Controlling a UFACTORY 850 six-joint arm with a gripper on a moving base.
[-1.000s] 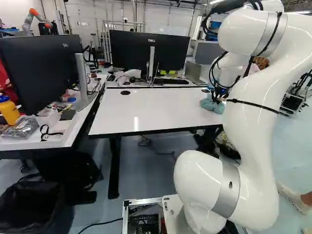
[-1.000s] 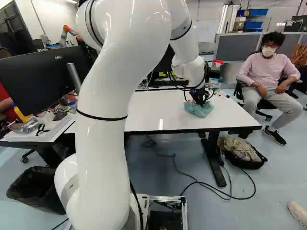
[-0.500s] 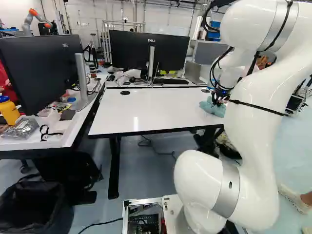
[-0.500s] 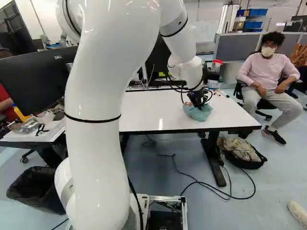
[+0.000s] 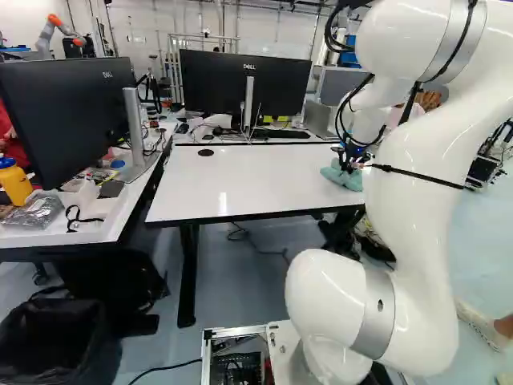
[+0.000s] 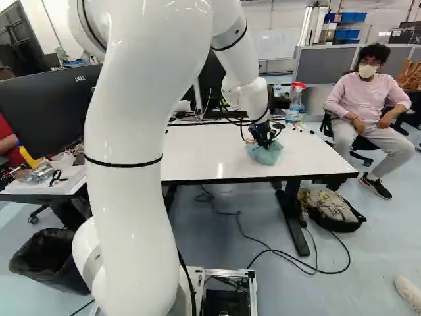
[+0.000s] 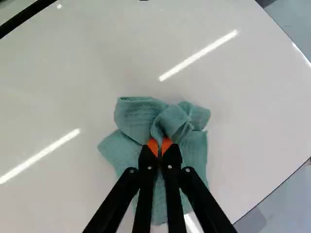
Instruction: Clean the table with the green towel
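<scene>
On the counter (image 5: 248, 180), our hand (image 6: 264, 141) pinches the green towel (image 7: 133, 119)

White and broad, the counter stretches ahead of us, on dark legs. Our arm (image 6: 128, 210) rises beside it, bends overhead and reaches down to its surface. At the left of the left base view we see a side counter (image 5: 88, 233) carrying a large black monitor (image 5: 60, 112); another monitor (image 5: 240, 84) stands beyond our counter's far edge. On the floor we have a black bin (image 6: 43, 260), at the left of the right base view, and a stuffed bag (image 6: 329, 205) near the counter's leg.

We find the towel lying in a rumpled heap on the counter, towards its right end in both base views. In our wrist view the cloth bunches up ahead of the fingertips and spreads out beneath and to both sides of the fingers. Well beyond it we spot a red-topped spray bottle (image 6: 295, 105), and on the side counter a yellow bottle (image 5: 14, 184).

Our hand (image 7: 159, 145) points down at the cloth, its two fingers drawn close together with a fold of towel nipped between the orange pads (image 7: 153, 145). Smallest of all, we note a dark round disc (image 5: 206, 152) near our counter's far left corner, well apart from the towel.
</scene>
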